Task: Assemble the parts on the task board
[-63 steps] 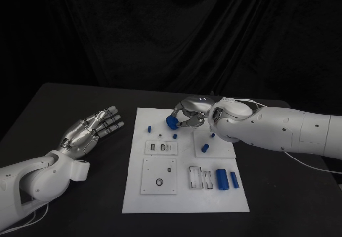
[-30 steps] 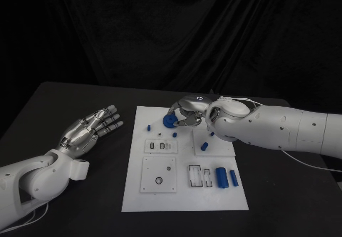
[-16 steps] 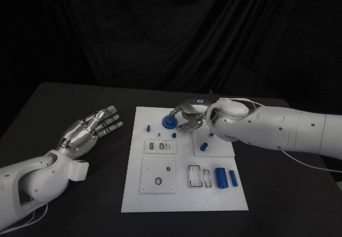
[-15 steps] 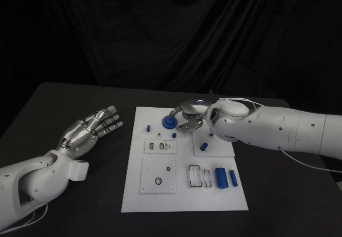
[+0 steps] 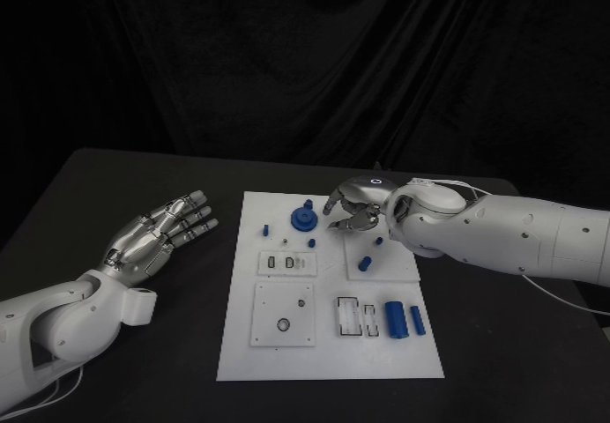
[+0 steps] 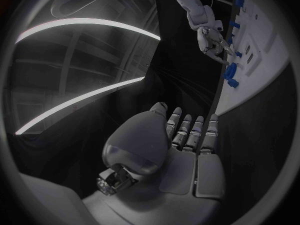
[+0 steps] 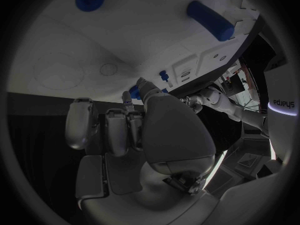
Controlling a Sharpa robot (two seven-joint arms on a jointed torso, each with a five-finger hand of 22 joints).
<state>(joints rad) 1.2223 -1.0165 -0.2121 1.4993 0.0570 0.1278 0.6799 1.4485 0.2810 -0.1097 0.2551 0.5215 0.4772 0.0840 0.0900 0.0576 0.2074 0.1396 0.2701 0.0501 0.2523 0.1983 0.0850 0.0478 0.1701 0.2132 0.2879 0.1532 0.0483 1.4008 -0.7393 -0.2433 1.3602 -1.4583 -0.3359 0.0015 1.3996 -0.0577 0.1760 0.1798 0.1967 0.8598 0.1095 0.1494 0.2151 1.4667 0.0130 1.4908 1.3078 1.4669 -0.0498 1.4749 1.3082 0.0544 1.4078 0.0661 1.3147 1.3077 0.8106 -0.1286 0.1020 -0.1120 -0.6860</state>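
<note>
The white task board (image 5: 331,352) lies in the middle of the black table. A blue round part (image 5: 304,218) stands on its far end. My right hand (image 5: 353,211) hovers just to the right of that part, apart from it, with its fingers bent downward and nothing in them; the right wrist view shows this hand (image 7: 125,135) above the board (image 7: 75,45). My left hand (image 5: 163,233) rests left of the board, palm facing sideways with its fingers spread. In the left wrist view the left hand (image 6: 181,145) is empty, with the round part (image 6: 230,72) beyond it.
Two small blue pegs (image 5: 267,230) (image 5: 311,242) stand near a slotted insert (image 5: 287,262). A short blue piece (image 5: 365,263) lies on the raised plate (image 5: 394,269). Two blue cylinders (image 5: 396,319) (image 5: 417,321) lie at the board's near right, beside a framed slot (image 5: 357,316).
My right hand carried the blue round part left, set it on the board's far end, let go and drew back to the right. The left hand stayed still.
</note>
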